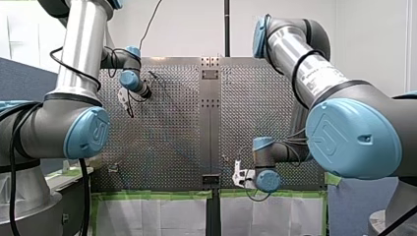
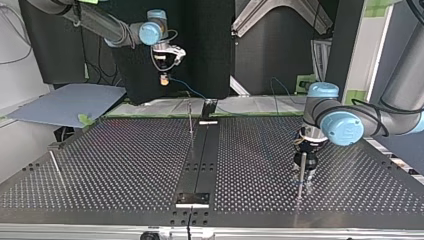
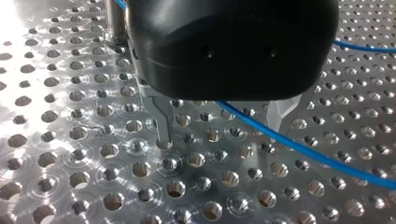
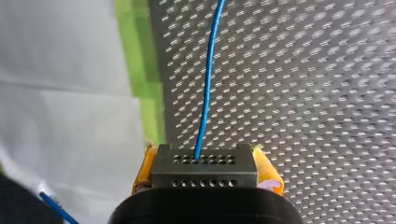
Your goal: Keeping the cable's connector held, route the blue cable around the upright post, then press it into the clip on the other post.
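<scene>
Between the yellow pads (image 4: pixel 268 168) of my right gripper (image 4: pixel 205 173) the connector (image 4: pixel 205 163) sits clamped, blue cable (image 4: pixel 206 93) leaving toward twelve o'clock. My left gripper (image 3: pixel 222 133) stands spread, the cable crossing between its fingers (image 3: pixel 163 121).

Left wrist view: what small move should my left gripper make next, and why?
Probably shut the left gripper on the blue cable: its fingers stand open, the cable seems to pass between them, and the right gripper holds the connector.

We read only an embossed UR mark on two blue joint caps, the left cap (image 1: pixel 87 132) and right cap (image 1: pixel 344 135) flanking the counter (image 1: pixel 167 147). The label (image 1: pixel 314 74) above the right cap is illegible.
</scene>
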{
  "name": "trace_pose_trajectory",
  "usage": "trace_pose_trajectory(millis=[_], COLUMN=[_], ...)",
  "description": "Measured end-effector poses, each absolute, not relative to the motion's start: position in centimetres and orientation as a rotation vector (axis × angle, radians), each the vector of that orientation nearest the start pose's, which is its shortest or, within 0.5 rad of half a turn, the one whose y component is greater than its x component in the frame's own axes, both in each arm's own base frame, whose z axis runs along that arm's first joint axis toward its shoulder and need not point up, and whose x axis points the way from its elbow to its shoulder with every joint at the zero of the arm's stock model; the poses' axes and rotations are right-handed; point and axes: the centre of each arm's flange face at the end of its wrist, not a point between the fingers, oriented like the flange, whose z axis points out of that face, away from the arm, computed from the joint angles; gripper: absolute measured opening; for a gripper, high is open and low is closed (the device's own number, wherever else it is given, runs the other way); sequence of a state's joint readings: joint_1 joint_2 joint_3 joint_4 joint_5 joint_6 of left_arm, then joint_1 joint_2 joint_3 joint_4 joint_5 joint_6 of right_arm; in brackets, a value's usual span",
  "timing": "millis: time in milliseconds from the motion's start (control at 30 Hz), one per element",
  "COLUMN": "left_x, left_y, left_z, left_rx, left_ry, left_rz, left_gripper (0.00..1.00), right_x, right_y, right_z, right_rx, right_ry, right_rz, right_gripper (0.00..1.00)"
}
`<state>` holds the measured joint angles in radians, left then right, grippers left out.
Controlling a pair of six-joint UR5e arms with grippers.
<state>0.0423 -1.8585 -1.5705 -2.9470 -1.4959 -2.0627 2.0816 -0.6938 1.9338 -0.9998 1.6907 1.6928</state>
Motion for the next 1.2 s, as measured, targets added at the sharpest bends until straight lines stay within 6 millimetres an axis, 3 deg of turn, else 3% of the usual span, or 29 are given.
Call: trace_pose_trajectory(millis=[267,567,1200], left_x=[59.2,59.2,58.8], left_y=[-11.5,-11.4,-10.9], left_z=[35.0,35.0,34.7], left_rx=[-0.393,-0.397,-0.531], left_ry=[1.632,1.632,1.638], left_rz=[-0.399,-0.398,-0.440], left_gripper=[0.98,0.98,0.98], right_x=[36.0,35.3,35.3], right_y=[-41.4,-41.8,-41.7], right_z=[-2.2,-3.7,-4.0], right_rx=[1.580,1.566,1.576], right_ry=[-1.204,-1.208,-1.196], right_rz=[1.546,1.558,1.557], right_gripper=[0.00,0.00,0.00])
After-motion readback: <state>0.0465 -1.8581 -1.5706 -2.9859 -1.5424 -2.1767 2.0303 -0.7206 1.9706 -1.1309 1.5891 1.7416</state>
